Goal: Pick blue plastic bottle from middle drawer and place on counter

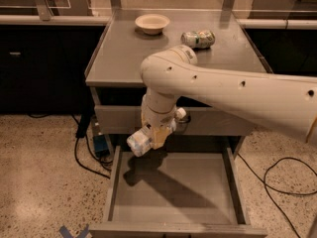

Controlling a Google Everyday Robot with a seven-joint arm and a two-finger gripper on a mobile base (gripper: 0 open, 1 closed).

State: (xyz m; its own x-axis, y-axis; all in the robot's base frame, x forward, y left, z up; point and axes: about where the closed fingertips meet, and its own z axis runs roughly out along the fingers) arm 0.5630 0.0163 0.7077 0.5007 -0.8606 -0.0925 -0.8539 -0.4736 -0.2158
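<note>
My gripper [151, 138] hangs from the white arm over the back left of the open middle drawer [173, 192]. It is shut on the blue plastic bottle [139, 144], a pale bluish bottle that lies tilted in the grip, its end pointing down and left, lifted clear above the drawer floor. The bottle's shadow falls on the drawer floor below it. The grey counter [129, 53] lies behind and above the gripper; the bottle is below its front edge.
A cream bowl [152, 23] sits at the counter's back middle. A green-and-white can [198, 38] lies on its side at the back right. Black cables [277, 175] trail on the speckled floor on both sides of the cabinet.
</note>
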